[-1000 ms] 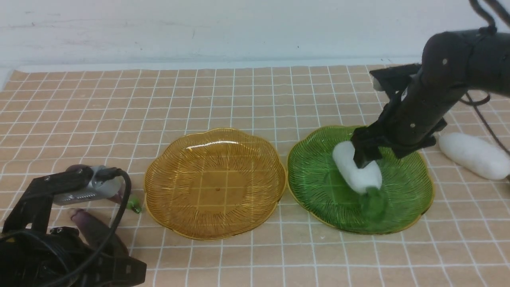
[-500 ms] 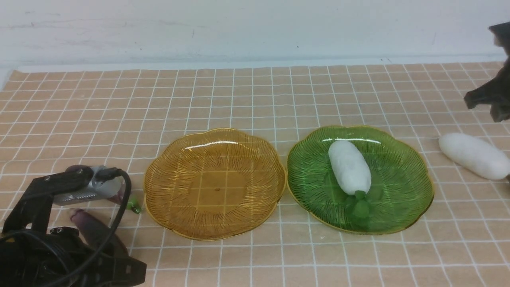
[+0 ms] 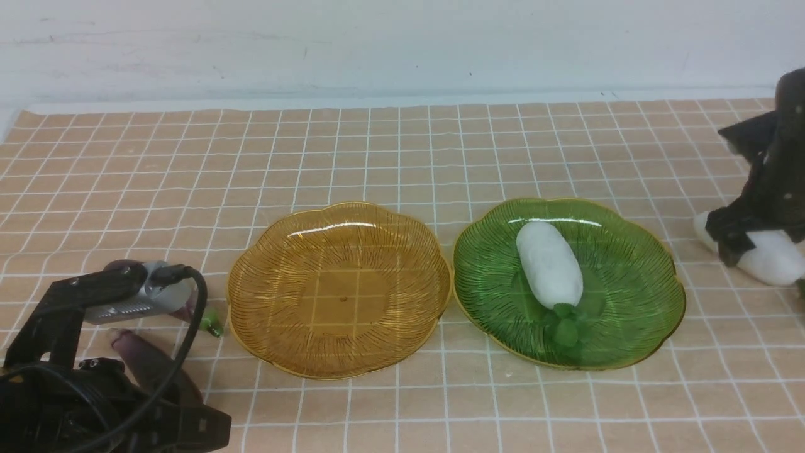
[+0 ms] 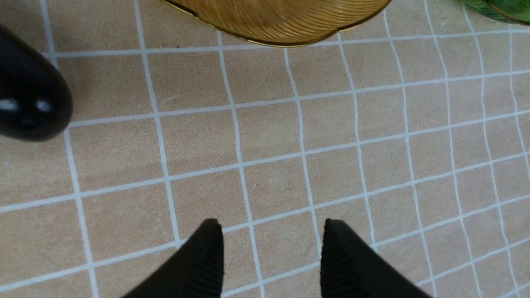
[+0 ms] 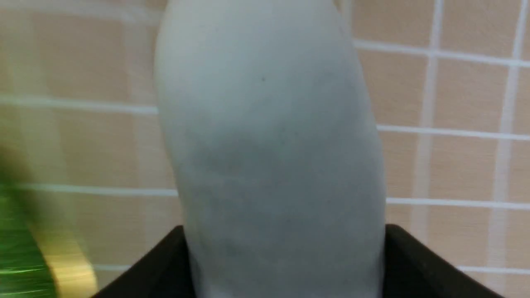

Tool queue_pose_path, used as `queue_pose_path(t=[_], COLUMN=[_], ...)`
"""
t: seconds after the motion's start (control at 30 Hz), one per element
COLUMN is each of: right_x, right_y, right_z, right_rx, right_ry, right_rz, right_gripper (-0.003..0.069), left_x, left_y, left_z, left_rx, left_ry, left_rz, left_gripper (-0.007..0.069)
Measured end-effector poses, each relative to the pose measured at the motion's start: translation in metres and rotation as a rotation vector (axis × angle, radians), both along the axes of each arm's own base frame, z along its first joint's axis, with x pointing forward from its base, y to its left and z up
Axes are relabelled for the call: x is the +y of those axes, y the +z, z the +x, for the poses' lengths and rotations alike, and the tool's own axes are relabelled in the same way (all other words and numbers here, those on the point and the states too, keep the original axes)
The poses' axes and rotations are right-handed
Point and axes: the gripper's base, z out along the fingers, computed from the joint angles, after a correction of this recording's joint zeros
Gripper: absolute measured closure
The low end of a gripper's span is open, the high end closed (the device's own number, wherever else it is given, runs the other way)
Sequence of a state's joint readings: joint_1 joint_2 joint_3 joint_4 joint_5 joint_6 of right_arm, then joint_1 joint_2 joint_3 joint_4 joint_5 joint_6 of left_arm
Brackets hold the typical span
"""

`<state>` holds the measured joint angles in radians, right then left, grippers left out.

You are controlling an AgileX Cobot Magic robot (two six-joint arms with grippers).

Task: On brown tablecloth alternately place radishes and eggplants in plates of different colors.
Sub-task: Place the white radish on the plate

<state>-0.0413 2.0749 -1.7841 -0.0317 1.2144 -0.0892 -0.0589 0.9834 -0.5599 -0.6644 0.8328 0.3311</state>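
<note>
On the brown tablecloth the amber plate is empty. The green plate holds one white radish, leaves toward me. My right gripper is low over the second radish, which lies on the cloth right of the green plate. In the right wrist view that radish fills the gap of the gripper; the wide jaws stand close against its sides. Two purple eggplants lie at the front left, one with a green tip. My left gripper is open and empty beside an eggplant.
A white wall runs along the table's far edge. My left arm and its wrist camera cover part of the eggplants at the front left. The amber plate's rim lies just ahead of my left gripper.
My right gripper let go of the first radish in the green plate, rose away to the right, then came down over the second radish. The left arm has not moved.
</note>
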Motion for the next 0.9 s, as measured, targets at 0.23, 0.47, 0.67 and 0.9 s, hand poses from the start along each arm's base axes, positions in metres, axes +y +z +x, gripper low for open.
queue_pose_path(t=[0.23, 0.47, 0.67, 0.9], right_x=[0.055, 0.106, 0.126, 0.125], right_y=[0.040, -0.001, -0.025, -0.018], right_z=[-0.026, -0.033, -0.033, -0.032], right_rx=[-0.047, 0.084, 0.135, 0.107], right_ry=[0.002, 0.096, 0.093, 0.082], right_rz=[0.302, 0.211, 0.107, 0.082], right_gripper=[0.0162, 0.0162, 0.0134, -0.0008], left_x=[0.000, 0.004, 0.007, 0.011], left_y=[0.000, -0.001, 0.004, 0.012], left_z=[0.000, 0.001, 0.005, 0.010], left_rx=[0.008, 0.024, 0.003, -0.040], left_ry=[0.011, 0.060, 0.095, 0.091], left_rz=[-0.001, 0.025, 0.039, 0.105], left_gripper=[0.0320, 0.0320, 0.0314, 0.0266])
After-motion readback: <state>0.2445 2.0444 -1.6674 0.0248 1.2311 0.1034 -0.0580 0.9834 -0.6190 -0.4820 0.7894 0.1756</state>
